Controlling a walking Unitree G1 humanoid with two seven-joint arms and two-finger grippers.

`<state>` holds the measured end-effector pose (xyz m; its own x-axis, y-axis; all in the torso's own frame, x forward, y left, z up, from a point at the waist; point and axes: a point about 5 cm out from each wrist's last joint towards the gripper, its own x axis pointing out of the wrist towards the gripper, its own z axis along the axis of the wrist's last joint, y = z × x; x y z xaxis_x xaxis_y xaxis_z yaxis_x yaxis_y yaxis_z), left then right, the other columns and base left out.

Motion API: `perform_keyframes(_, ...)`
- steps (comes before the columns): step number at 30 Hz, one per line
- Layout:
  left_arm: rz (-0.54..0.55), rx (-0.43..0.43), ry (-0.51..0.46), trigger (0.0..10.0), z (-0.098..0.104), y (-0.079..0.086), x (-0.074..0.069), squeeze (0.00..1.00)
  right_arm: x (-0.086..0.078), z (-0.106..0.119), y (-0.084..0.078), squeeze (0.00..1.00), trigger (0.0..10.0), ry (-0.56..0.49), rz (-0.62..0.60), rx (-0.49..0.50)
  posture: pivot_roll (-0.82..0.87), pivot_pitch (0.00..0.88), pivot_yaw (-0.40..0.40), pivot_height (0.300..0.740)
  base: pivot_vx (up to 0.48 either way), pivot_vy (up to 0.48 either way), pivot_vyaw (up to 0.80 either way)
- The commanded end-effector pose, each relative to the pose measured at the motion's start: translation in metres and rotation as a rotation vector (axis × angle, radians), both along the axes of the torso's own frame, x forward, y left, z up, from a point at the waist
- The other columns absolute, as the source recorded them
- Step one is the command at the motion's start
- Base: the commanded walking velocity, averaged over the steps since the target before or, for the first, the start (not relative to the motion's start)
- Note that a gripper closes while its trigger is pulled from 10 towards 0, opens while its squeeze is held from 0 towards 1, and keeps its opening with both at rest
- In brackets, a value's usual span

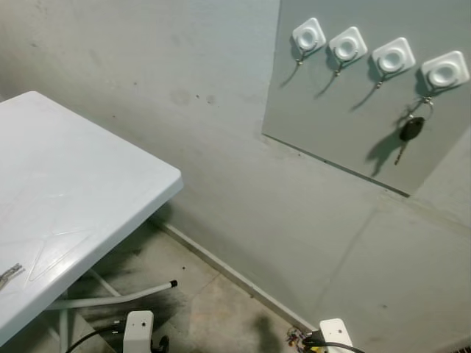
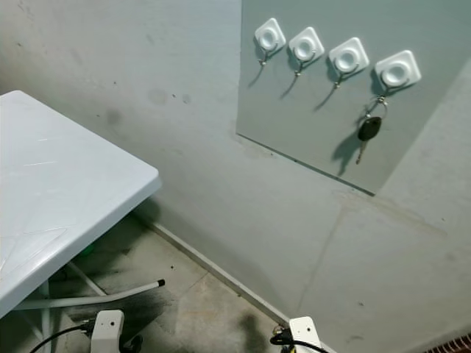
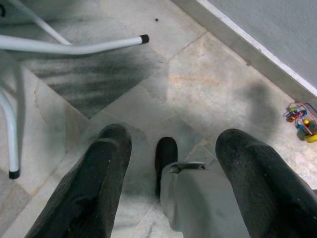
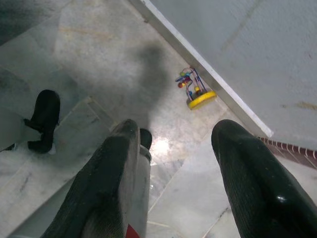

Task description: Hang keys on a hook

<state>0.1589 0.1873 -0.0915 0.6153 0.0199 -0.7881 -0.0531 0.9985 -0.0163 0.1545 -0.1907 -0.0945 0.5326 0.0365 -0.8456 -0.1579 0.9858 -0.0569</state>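
A black-headed key on a metal ring point(image 1: 411, 131) hangs from the rightmost hook point(image 1: 444, 72). It is one of several white square hooks on a grey board point(image 1: 338, 132) fixed to the wall; the other hooks point(image 1: 346, 48) are bare. My left gripper point(image 3: 168, 168) hangs low over the floor, open, with nothing between its fingers. My right gripper point(image 4: 173, 163) also hangs open over the floor tiles and holds nothing. Both are far below the board.
A white plastic table point(image 1: 66, 198) stands at the left, with a small metal object point(image 1: 9, 273) near its front edge. Its white tube legs point(image 1: 118, 296) reach across the floor. A small bead toy with a yellow base point(image 4: 194, 89) lies by the skirting.
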Motion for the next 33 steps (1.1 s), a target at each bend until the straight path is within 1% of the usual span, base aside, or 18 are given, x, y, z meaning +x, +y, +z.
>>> perform_keyframes(1, -0.003, 0.015, 0.012, 10.0, -0.0009, 0.0024, -0.0026, 0.00, -0.0006, -0.0001, -0.0014, 0.00, 10.0, 0.003, -0.009, 0.000, -0.09, 0.000, -0.016, 0.740, 0.000, 0.000, 0.80)
perform_keyframes(19, -0.005, 0.022, 0.018, 10.0, -0.0018, 0.0025, -0.0048, 0.00, -0.0049, -0.0020, 0.0002, 0.00, 10.0, 0.016, -0.007, 0.002, -0.09, 0.000, -0.016, 0.740, 0.000, 0.000, 0.80)
perform_keyframes(33, 0.005, 0.023, 0.019, 10.0, -0.0019, 0.0022, -0.0046, 0.00, -0.0049, -0.0021, 0.0004, 0.00, 10.0, 0.018, -0.006, 0.004, -0.09, 0.000, -0.018, 0.740, 0.000, 0.000, 0.80)
